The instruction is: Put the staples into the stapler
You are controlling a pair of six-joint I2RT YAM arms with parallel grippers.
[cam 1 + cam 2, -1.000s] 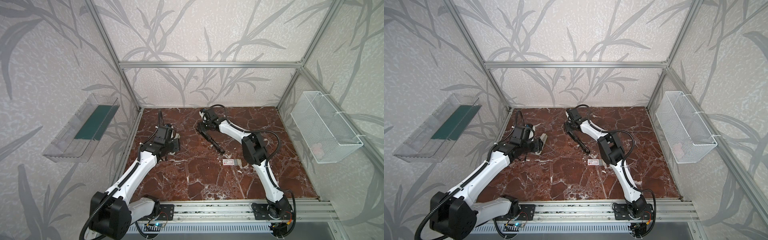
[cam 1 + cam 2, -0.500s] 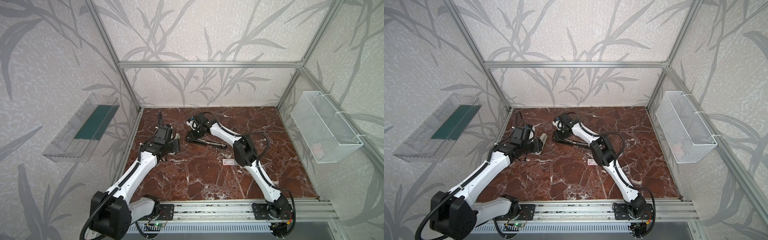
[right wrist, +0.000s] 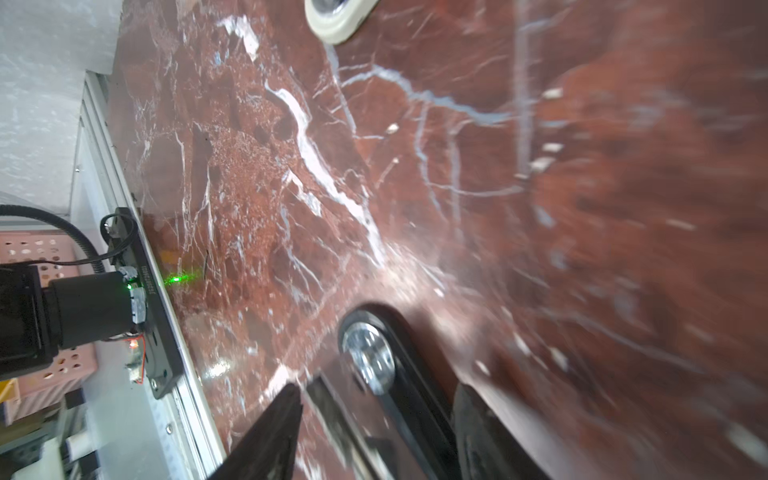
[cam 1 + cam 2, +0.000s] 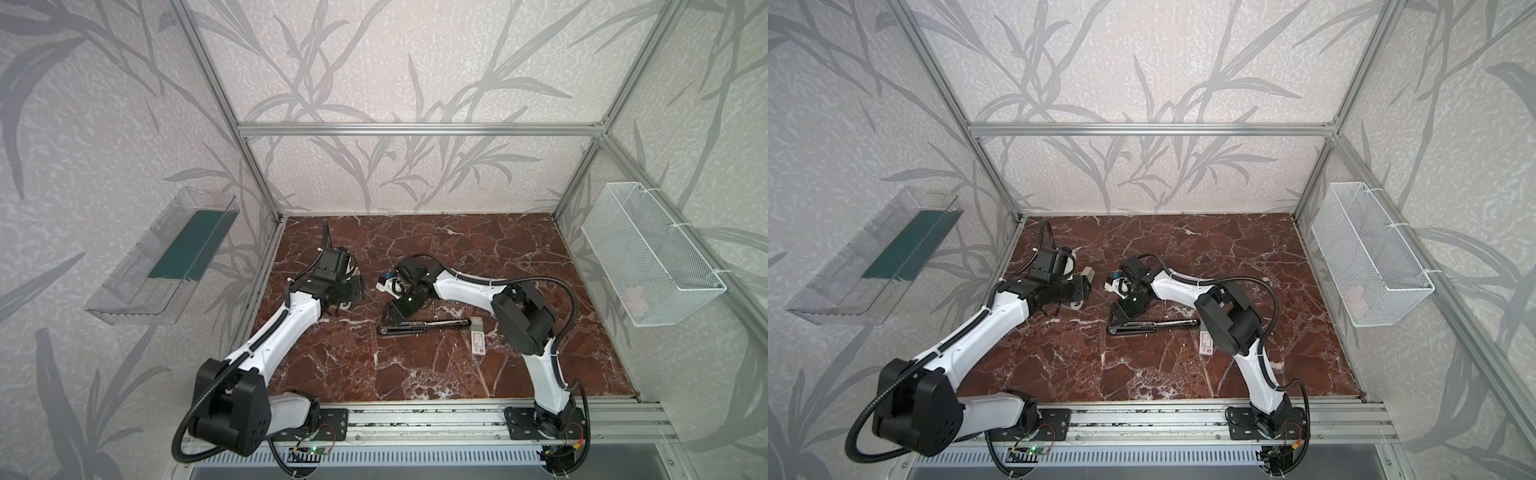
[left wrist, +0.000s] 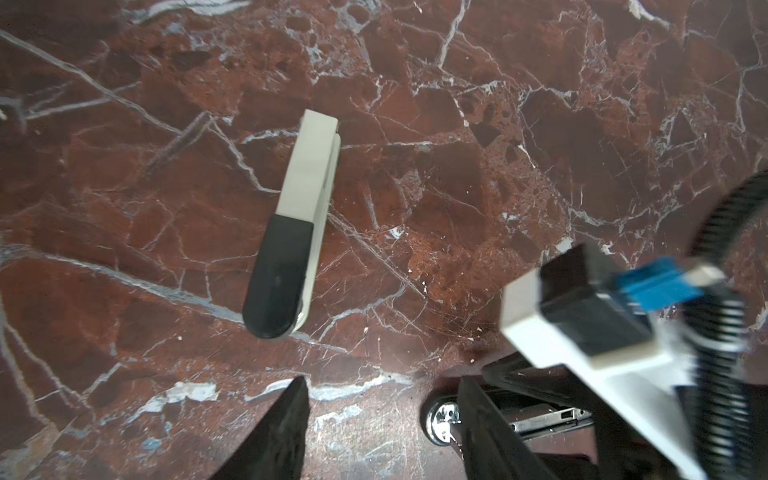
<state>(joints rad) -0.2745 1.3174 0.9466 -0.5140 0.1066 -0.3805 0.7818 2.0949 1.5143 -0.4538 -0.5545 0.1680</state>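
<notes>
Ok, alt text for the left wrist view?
A beige-grey stapler with a black end lies on the red marble table, beyond the open, empty left gripper. Beside it, the right arm's wrist hangs over the black stapler.

A robot test cell in a lab.
I work inside a box of aluminium bars with leaf-print panels for walls. My left arm and right arm are bolted to a metal rail edging a red marble-look surface. A clear tray and a wire basket hang on the sides.
</notes>
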